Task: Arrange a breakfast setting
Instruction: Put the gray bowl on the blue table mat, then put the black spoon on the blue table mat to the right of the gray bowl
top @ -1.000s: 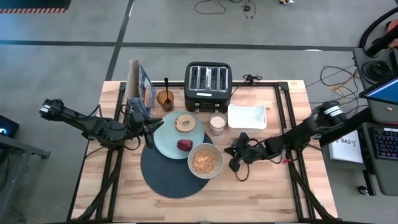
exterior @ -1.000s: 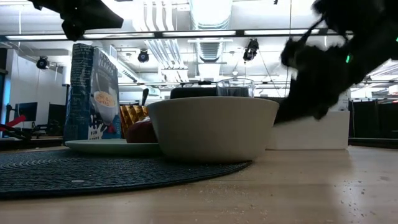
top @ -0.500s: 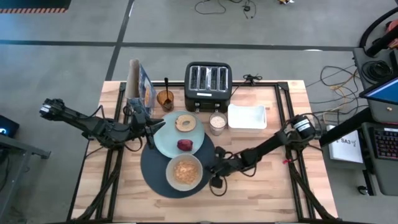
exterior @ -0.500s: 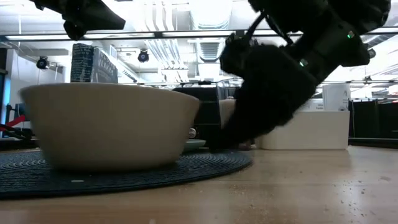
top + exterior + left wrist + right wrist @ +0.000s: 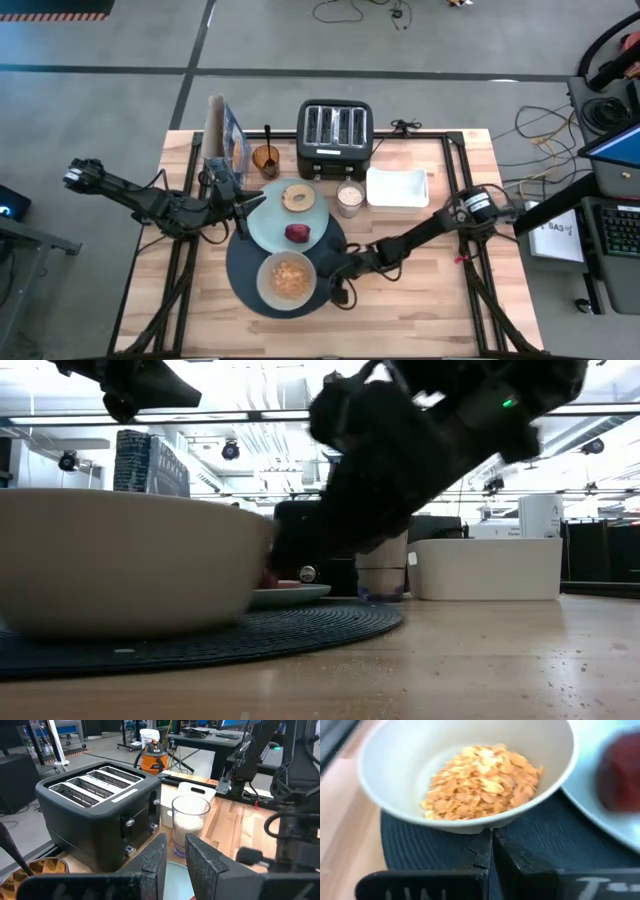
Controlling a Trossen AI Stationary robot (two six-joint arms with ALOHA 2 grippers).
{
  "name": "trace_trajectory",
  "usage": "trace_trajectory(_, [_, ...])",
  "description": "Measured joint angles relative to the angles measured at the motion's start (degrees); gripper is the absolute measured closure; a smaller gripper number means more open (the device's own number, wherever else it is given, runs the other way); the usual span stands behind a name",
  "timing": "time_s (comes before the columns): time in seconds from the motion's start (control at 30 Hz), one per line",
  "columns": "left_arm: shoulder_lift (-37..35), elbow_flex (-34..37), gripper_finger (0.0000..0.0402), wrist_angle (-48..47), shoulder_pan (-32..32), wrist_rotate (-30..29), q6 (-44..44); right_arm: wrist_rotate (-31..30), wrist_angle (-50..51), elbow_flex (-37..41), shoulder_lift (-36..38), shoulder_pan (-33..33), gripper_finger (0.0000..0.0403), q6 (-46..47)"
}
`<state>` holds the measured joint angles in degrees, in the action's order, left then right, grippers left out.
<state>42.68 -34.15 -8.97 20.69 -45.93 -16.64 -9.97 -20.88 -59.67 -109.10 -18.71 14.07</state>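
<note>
- Wooden bench [image 5: 420,300] carries my breakfast setting.
- My right claw [image 5: 335,275], pressed together and empty, touches the cereal bowl [image 5: 287,280]; pushing harder risks spilling flakes or sliding it off the placemat [image 5: 243,270].
- My left claw [image 5: 240,205], nearly closed, waits beside the plate [image 5: 270,225].

R gripper [image 5: 322,270] low, fingers together; L gripper [image 5: 240,205] raised, fingers nearly together.

My two arms are matte black, built of slim tubular links with thick round joints. Black cables loop loosely along both, bunching near the wrists. My right arm's elbow joint wears a pale ring. My left fingers [image 5: 200,860] are dark, blocky and flat-faced. My right fingers [image 5: 512,857] are the same, above a bar with white lettering.
</note>
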Motion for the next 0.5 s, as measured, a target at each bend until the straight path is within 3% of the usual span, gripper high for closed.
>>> trace_trajectory(0.1, [-0.2,0.0,0.0349,0.0,0.0,0.0,1.3,1.8,-2.2,-1.6,-2.1,1.3,0.0394,-3.3])
trace_trajectory(0.23, [-0.8,-2.2,0.0349,-4.0,0.2,0.0,3.0,2.1,6.7,-2.3,0.6,2.8,0.0394,-3.5])
trace_trajectory(0.37, [-1.9,-5.3,0.0349,-10.1,0.3,-0.5,7.0,-5.2,20.5,-3.9,7.0,3.5,0.0394,-2.2])
trace_trajectory(0.5, [-3.9,-5.5,0.0349,-10.4,0.3,-3.3,13.7,-10.3,33.5,-10.3,12.1,5.8,0.0394,-0.9])
